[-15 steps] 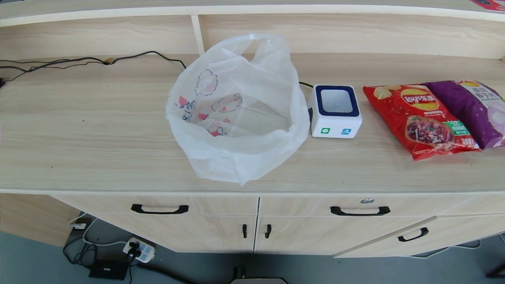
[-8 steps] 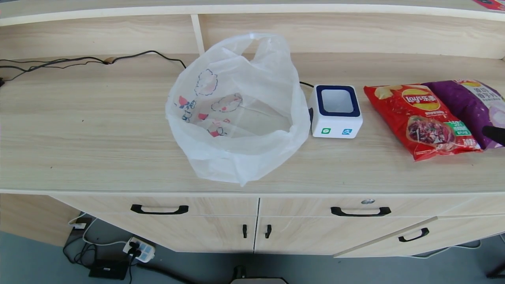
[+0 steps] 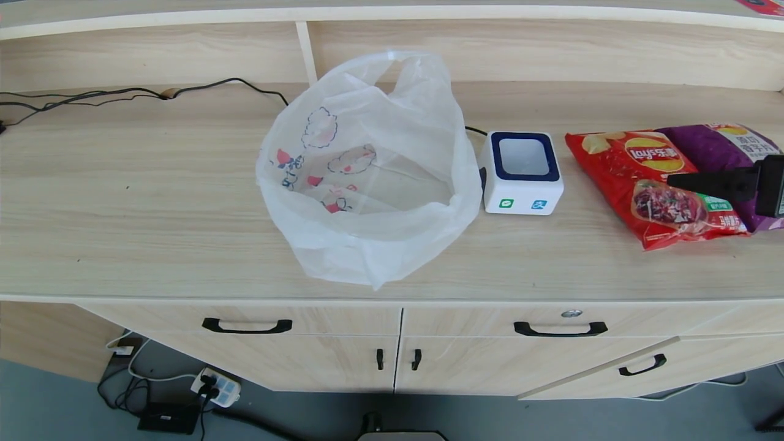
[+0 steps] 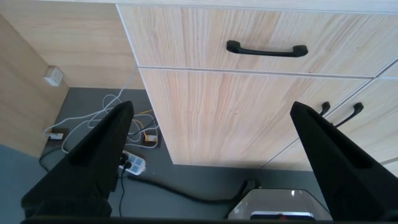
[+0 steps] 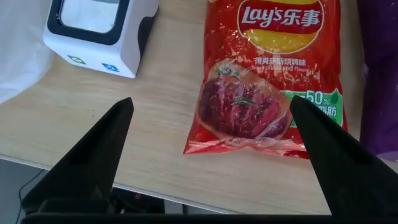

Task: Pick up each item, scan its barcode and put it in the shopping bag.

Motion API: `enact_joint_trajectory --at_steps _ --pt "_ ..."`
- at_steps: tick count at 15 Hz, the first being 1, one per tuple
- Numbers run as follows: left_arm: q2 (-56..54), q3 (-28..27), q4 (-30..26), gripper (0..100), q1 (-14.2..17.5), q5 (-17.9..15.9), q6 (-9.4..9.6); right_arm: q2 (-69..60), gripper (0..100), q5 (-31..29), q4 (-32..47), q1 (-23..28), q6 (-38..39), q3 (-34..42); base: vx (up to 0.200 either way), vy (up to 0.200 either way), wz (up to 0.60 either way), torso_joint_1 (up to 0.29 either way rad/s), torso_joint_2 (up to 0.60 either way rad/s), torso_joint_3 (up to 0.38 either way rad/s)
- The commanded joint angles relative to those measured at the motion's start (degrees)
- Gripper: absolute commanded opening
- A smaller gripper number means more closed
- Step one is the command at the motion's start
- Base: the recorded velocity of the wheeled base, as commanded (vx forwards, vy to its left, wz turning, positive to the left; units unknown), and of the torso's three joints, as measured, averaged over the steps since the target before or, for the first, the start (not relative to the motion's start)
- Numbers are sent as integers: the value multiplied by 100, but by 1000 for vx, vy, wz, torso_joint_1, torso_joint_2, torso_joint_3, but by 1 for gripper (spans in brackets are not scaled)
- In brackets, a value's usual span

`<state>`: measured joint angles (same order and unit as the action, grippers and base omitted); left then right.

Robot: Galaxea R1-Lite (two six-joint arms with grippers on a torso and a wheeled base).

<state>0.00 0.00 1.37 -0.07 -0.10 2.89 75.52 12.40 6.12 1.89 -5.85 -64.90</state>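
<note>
A white plastic shopping bag stands open mid-counter, with a white, blue-rimmed barcode scanner just to its right. Further right lie a red chips bag and a purple chips bag side by side. My right gripper hovers over the red chips bag, open, its fingers spread less wide than the bag with nothing between them. The scanner sits beyond it. My left gripper is open down in front of the cabinet drawers, holding nothing.
Black cables trail along the counter's back left. A raised shelf wall backs the counter. Drawer handles and floor cables with a power strip lie below the front edge.
My right gripper has come in from the right edge and moved left over the purple and red chips bags. Bag, scanner and chips have not moved.
</note>
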Motion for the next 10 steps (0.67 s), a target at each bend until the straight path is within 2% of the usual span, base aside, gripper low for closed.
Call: enact_joint_trajectory --at_steps 1,6,10 --pt "9 0 4 100 -1 1 1 490 100 26 21 330 -30 -409 0 0 0 0 0 0" --pt "9 0 13 100 -1 1 1 868 100 158 38 628 -144 -646 0 0 0 0 0 0" --pt "9 0 13 100 -1 1 -43 1307 100 571 -208 716 -267 -708 0 0 0 0 0 0"
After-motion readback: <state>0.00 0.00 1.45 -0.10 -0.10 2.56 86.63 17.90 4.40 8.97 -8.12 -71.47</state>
